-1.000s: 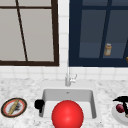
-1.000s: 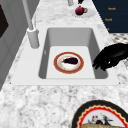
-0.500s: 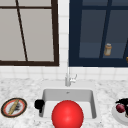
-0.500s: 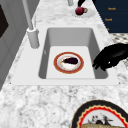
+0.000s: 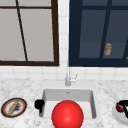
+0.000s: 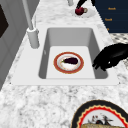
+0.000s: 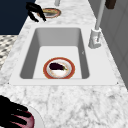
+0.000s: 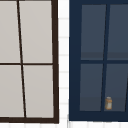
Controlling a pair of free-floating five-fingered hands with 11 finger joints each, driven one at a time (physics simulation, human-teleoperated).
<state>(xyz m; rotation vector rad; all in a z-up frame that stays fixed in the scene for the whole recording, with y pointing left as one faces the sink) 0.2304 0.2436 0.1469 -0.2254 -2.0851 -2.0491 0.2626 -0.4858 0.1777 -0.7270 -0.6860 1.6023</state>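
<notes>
My right hand [image 5: 123,104] rests on a white plate [image 5: 117,117] on the counter right of the sink, its fingers curled over a dark red round fruit [image 5: 119,108]. In the right side view the right hand [image 7: 11,116] lies across the fruit [image 7: 28,120]. In the left side view it [image 6: 85,3] shows far off above the fruit [image 6: 79,11]. My left hand [image 5: 39,103] hangs at the sink's front left corner with relaxed fingers, holding nothing. The left hand [image 6: 111,57] also shows in the left side view, and the left hand [image 7: 35,11] in the right side view.
A red-rimmed plate [image 6: 58,68] with an eggplant [image 6: 70,60] lies in the sink [image 6: 70,35]. A patterned plate [image 5: 5,111] with a bread stick sits on the left counter. The faucet [image 5: 68,77] stands behind the basin. A red ball shape [image 5: 67,115] fronts the sink. A jar [image 5: 107,49] stands behind the dark window.
My right hand has come down a little onto the red fruit and its fingers have closed over it. The left hand has stayed where it was.
</notes>
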